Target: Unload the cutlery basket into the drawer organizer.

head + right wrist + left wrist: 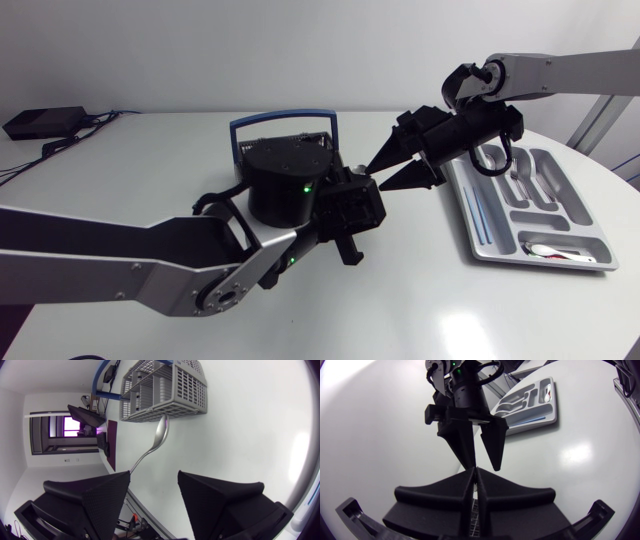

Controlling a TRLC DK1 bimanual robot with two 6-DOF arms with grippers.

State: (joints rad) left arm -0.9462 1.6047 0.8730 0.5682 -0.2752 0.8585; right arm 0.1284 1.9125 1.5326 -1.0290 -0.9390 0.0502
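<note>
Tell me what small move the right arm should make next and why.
Probably shift the right gripper sideways until the handle of the spoon sits between its open fingers. In the right wrist view the handle runs behind one finger, not through the gap, while the left gripper appears shut on it.

Counter: a white counter (420, 300) with a rounded edge is seen from above.
Basket: a grey mesh cutlery basket (285, 135) with a blue handle is set at the middle rear, largely hidden behind the left arm (150, 265).
Left gripper: the matte black left gripper (350, 215) is held just in front of the basket.
Right gripper: the matte black right gripper (378, 177) is pointed at the left gripper, its jaws parted and their tips close to it.
Organizer: a grey compartmented drawer organizer (585, 222) is laid at the right. Cutlery is held in its compartments, a thin blue stick (478, 215) in the long one and a pale spoon (555, 252) in the nearest.
</note>
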